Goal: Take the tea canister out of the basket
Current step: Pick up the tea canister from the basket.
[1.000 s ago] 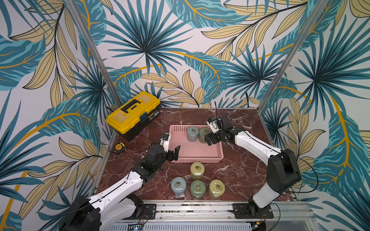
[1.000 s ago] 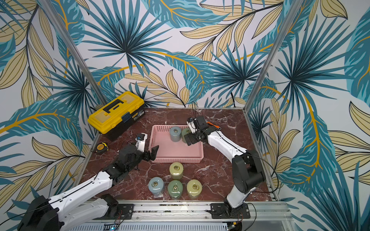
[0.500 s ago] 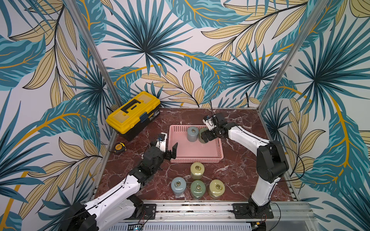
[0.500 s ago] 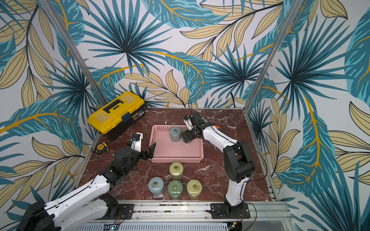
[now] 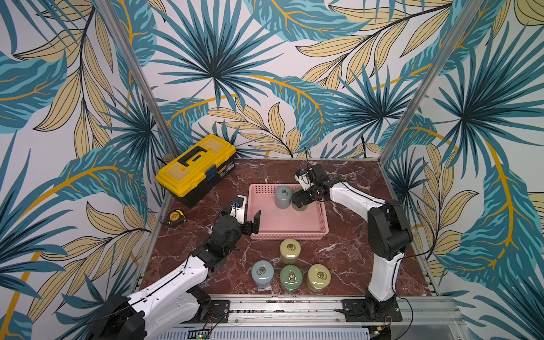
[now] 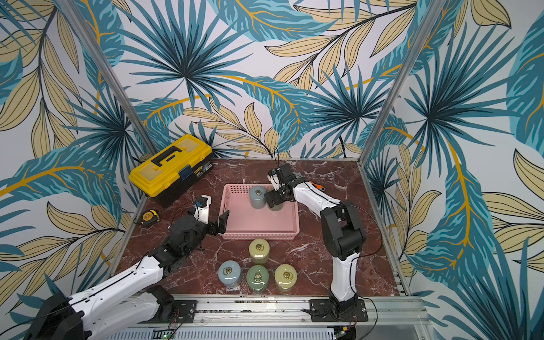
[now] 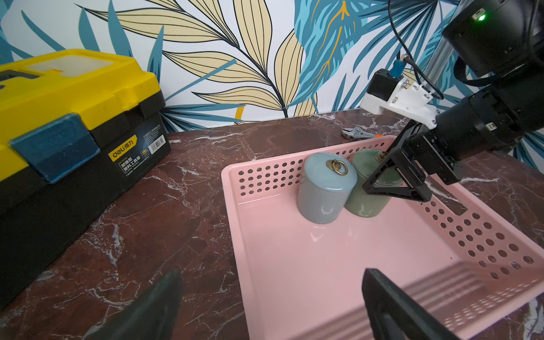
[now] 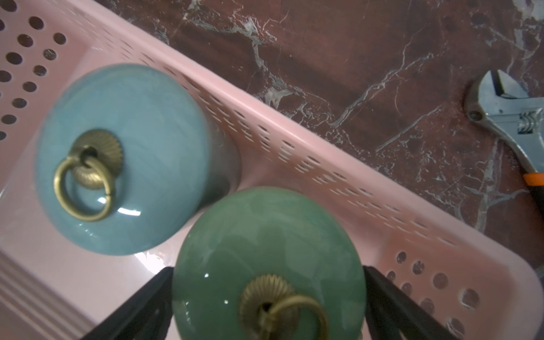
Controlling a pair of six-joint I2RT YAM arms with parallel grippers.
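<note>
Removal pending. A blue canister (image 5: 283, 196) and a green canister (image 8: 265, 250) stand upright, side by side, by the far wall of the basket (image 5: 288, 235). The right gripper (image 5: 301, 200), jaws spread, straddles the green canister; closing, lifting and carrying out remain. The left gripper (image 5: 253, 224), likewise spread and empty, hovers at the basket's left rim. Four canisters (image 5: 290, 276) stand on the table (image 5: 347, 235) outside.
</note>
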